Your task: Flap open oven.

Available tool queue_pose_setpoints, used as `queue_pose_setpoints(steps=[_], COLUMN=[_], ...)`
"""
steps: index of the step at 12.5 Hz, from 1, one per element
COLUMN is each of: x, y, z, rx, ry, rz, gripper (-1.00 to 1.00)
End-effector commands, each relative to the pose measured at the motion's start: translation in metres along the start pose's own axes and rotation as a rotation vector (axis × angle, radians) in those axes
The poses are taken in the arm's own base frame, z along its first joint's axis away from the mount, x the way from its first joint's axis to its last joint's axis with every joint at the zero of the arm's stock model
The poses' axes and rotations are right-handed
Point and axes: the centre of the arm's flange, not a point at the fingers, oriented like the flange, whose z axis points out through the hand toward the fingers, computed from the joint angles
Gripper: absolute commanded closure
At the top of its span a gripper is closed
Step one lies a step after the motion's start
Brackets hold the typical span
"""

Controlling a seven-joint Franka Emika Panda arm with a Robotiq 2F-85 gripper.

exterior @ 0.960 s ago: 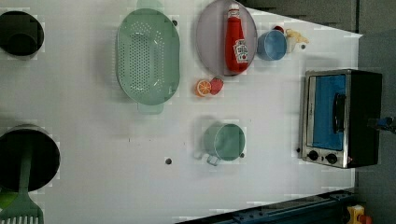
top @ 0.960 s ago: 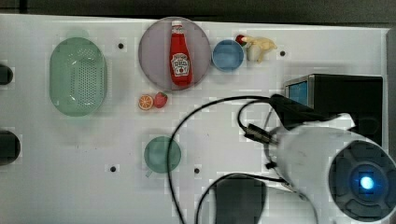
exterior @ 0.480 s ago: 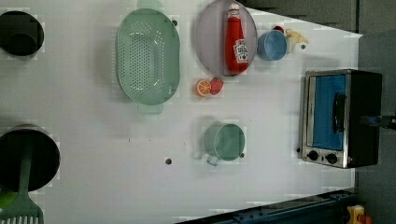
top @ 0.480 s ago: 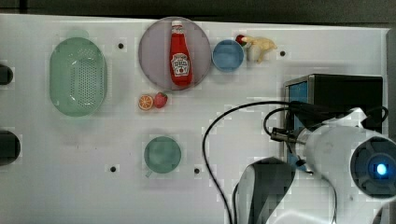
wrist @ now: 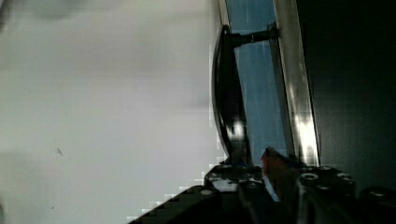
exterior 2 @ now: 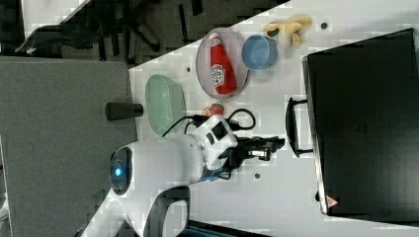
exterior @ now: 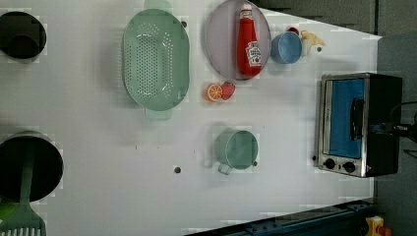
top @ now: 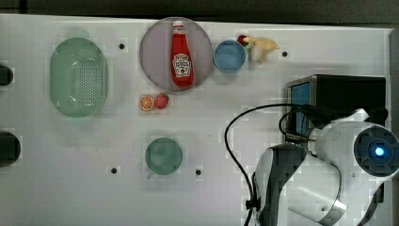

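White tabletop spreads under my arm, with the toaster oven [exterior 2: 365, 123] standing shut directly ahead of the claw [exterior 2: 276, 144]. I've got the claw pointing down and aimed at the door's bar handle [exterior 2: 295, 127], just short of it, so the fingers [wrist: 280, 170], set narrow and holding nothing, can hook behind the bar and pull the door down.

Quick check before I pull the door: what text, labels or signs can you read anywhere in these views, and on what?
Ketchup bottle: white label with print, too blurred to read.
Oven: small red and white triangular warning sign near one corner of the black top, wording illegible.
Oven knobs: no readable markings.
Nothing else carries legible text.
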Motion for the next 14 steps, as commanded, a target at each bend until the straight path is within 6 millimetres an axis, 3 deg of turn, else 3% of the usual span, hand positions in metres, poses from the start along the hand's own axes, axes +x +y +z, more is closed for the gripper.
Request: queue_pose_setpoints(steps=[1, 8, 14], x=[0.013, 0.023, 0.027], y=[0.004, 0.002, -0.027], z=[0.001, 0.06, 0.07], rx=[-0.029, -0.071, -0.069], ry=[0.057, 0.005, -0.015], rz=[-0.054, -0.066, -0.119], gripper=[0.65, 0.65, 0.65])
